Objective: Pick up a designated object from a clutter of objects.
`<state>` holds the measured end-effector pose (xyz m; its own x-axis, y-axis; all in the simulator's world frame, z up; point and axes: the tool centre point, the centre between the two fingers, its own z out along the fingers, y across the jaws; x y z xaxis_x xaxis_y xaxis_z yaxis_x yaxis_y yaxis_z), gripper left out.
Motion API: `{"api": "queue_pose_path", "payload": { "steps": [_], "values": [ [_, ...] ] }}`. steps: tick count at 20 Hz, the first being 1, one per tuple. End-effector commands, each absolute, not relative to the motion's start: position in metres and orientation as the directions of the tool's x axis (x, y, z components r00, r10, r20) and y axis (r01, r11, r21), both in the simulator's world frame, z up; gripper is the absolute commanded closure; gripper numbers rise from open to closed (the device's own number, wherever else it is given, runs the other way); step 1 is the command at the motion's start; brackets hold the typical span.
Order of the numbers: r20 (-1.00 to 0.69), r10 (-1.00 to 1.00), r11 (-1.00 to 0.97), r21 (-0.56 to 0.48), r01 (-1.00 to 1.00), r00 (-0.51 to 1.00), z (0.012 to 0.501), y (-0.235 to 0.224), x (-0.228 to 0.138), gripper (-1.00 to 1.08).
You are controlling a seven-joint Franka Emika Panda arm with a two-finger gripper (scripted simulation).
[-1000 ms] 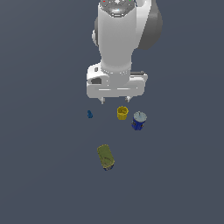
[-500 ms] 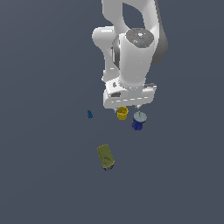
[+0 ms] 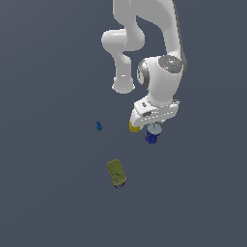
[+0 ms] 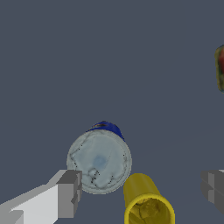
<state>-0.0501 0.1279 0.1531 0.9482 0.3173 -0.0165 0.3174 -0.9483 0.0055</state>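
Observation:
The designated object, a dark blue can (image 3: 152,137) with a silver-grey lid, stands upright right under my hand in the exterior view. The wrist view looks straight down on the blue can's lid (image 4: 99,162). My gripper (image 4: 142,190) is open above the clutter. One finger (image 4: 68,194) is close beside the lid and the other finger (image 4: 214,186) is far off to the side. The yellow cup (image 4: 146,204) sits between the fingers, next to the can. In the exterior view the yellow cup (image 3: 133,127) is half hidden behind my gripper (image 3: 150,126).
An olive-green can (image 3: 116,173) lies on its side nearer the camera; the olive-green can's edge (image 4: 220,68) shows in the wrist view. A tiny blue piece (image 3: 99,126) stands alone toward the exterior view's left. The floor is plain dark grey.
The arm has swung toward the exterior view's right and come down, bringing the hand from above the yellow cup to just over the blue can. The objects have not moved.

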Motion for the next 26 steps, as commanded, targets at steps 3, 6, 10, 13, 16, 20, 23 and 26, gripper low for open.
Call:
{"api": "queue_pose_path", "payload": {
  "steps": [3,6,10,13,16,20,23,26],
  "values": [
    [-0.006,0.358,-0.934,0.003,0.358,0.934,0.136,0.145,-0.061,-0.92],
    [-0.002,0.375,-0.927,0.001,0.375,0.927,0.129,0.152,-0.066,-0.92],
    [0.0,0.385,-0.923,0.0,0.385,0.923,0.124,0.156,-0.07,-0.92],
    [-0.001,0.384,-0.923,0.0,0.384,0.923,0.125,0.156,-0.069,-0.92],
    [-0.001,0.384,-0.923,0.0,0.384,0.923,0.12,0.156,-0.069,-0.92],
    [-0.001,0.385,-0.923,0.0,0.385,0.923,0.106,0.156,-0.07,-0.92],
    [-0.001,0.385,-0.923,-0.001,0.385,0.923,0.092,0.156,-0.071,-0.92],
    [0.0,0.386,-0.923,-0.001,0.386,0.923,0.081,0.157,-0.071,-0.92]
  ]
}}
